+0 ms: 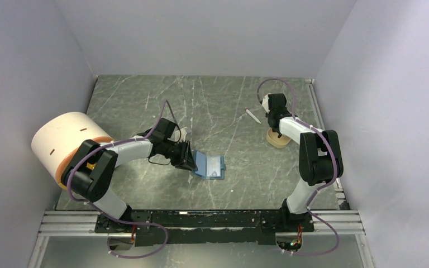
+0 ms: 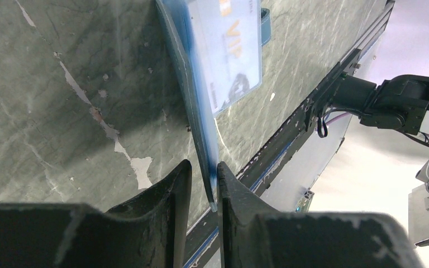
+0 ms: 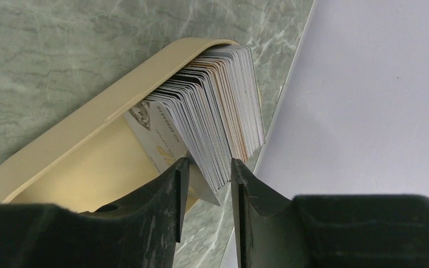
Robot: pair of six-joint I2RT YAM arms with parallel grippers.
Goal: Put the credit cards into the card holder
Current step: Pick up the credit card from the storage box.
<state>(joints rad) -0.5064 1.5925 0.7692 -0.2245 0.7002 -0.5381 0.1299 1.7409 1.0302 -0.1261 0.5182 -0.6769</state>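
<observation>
The teal-blue card holder (image 1: 211,166) lies open on the table's middle. In the left wrist view its flap (image 2: 200,111) stands on edge, with a pale "VIP" card (image 2: 229,50) in its slot. My left gripper (image 1: 185,156) (image 2: 203,181) is closed narrowly on the flap's edge. The flap lies against the right finger. A stack of several credit cards (image 3: 223,111) stands on edge in a tan tray (image 1: 277,139) (image 3: 89,128) at the right. My right gripper (image 1: 274,124) (image 3: 206,173) is open, with its fingers either side of the stack's near corner.
A thin white stick (image 1: 252,115) lies left of the tan tray. A large white and orange roll (image 1: 67,142) stands at the left edge. The right wall is to the right of the tray. The metal rail (image 1: 201,220) runs along the near edge.
</observation>
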